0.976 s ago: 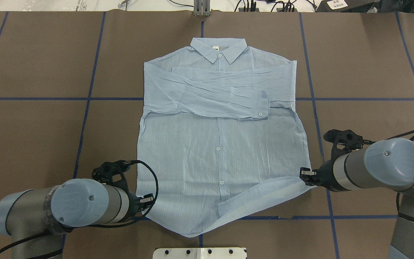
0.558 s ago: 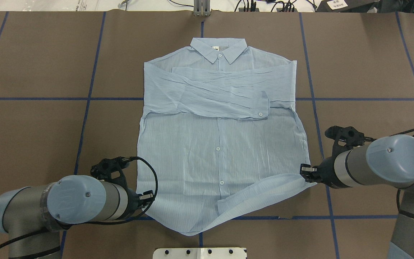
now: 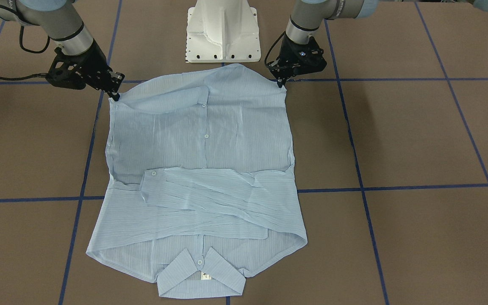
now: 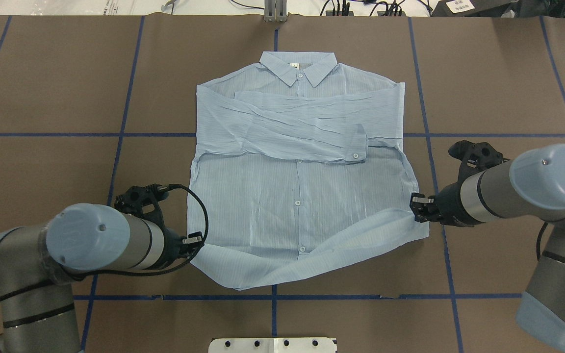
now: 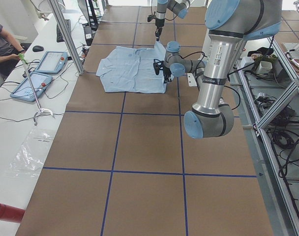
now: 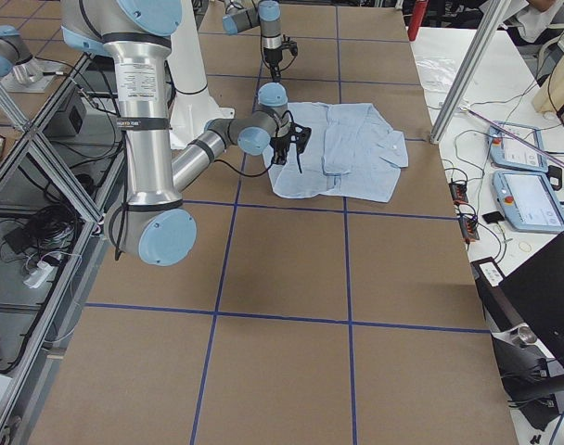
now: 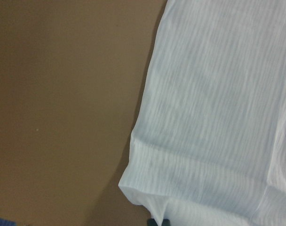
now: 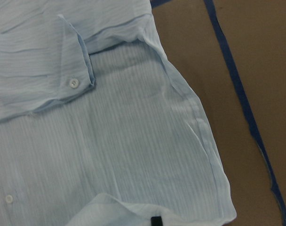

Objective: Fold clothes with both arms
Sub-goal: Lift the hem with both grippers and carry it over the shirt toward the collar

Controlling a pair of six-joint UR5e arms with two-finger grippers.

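The pale blue striped shirt (image 4: 302,196) lies button side up on the brown table, collar (image 4: 298,66) at the far side, both sleeves folded across the chest. My left gripper (image 4: 195,241) is shut on the shirt's near left hem corner. My right gripper (image 4: 416,208) is shut on the near right hem corner. The hem is lifted and turned over, its paler underside showing as a band. In the front-facing view the shirt (image 3: 201,169) shows with the left gripper (image 3: 281,80) and right gripper (image 3: 115,94) at its hem corners. Both wrist views show cloth (image 7: 204,141) (image 8: 110,141) pinched at the bottom edge.
The white base block (image 4: 272,344) sits at the table's near edge, behind the hem. Blue tape lines (image 4: 115,157) cross the brown table. Cables and a metal post (image 4: 275,12) line the far edge. Tablets (image 5: 41,73) lie on a side bench beside an operator.
Both grippers have moved away from the robot toward the collar, carrying the hem corners. The near hem has come off the table and the turned-over band now lies farther up the shirt.
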